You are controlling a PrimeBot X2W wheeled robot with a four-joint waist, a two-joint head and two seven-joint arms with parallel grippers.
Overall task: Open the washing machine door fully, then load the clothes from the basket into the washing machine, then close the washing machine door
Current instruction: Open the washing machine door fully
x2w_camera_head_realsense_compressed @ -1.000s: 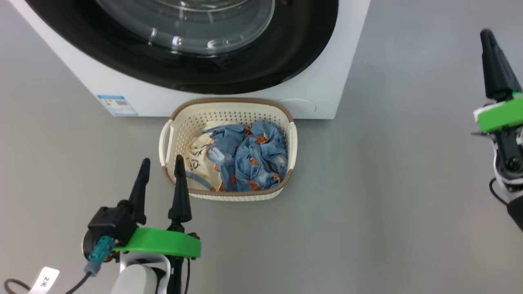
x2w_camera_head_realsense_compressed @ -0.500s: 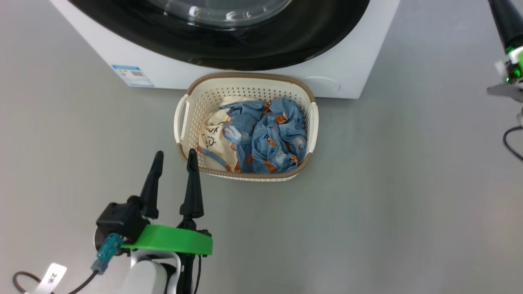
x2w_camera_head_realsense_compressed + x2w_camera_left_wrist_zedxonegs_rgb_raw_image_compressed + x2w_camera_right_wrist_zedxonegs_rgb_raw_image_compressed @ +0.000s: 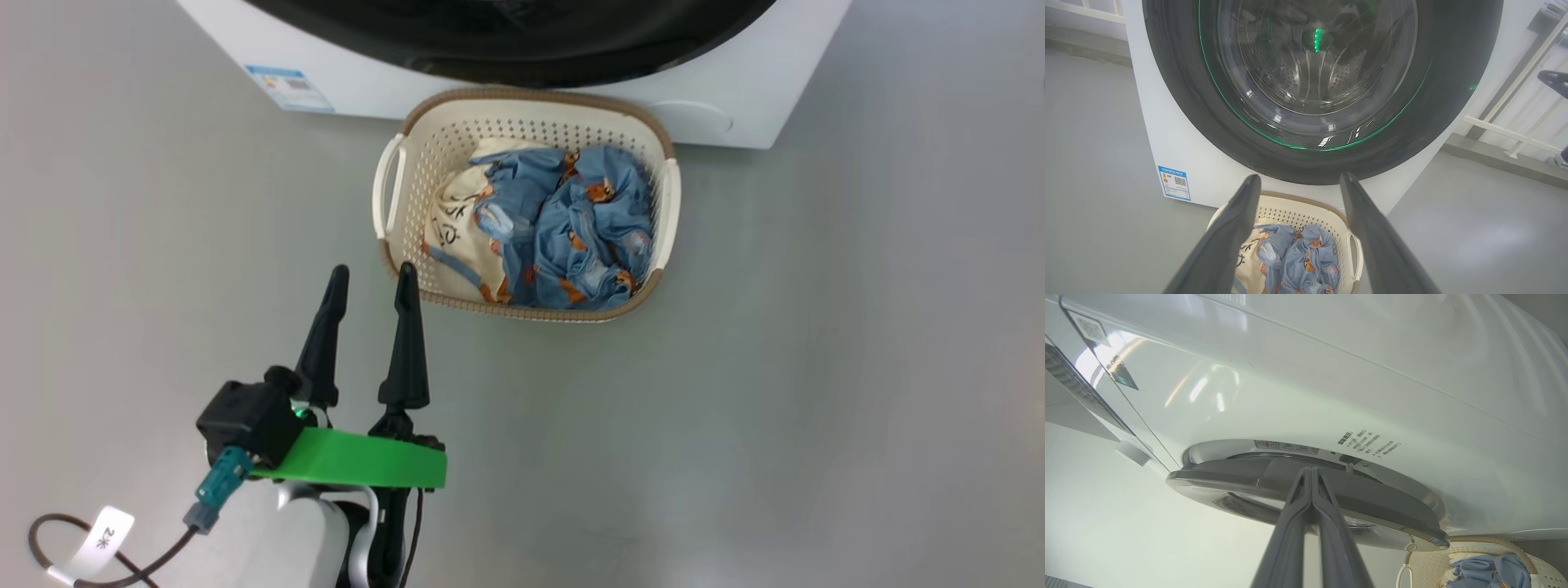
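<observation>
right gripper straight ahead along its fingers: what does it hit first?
The edge of the washing machine door, just ahead of the right gripper; shut fingers look nearly on it, contact unclear.

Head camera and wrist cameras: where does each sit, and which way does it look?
Head view: up on the head, looking down at the basket and the open left claw.
Left wrist view: on the left wrist, facing the washing machine door between its own fingers.
Right wrist view: on the right wrist, facing the washing machine close up, past the shut right claw.
Shared: all three show the basket of clothes.
</observation>
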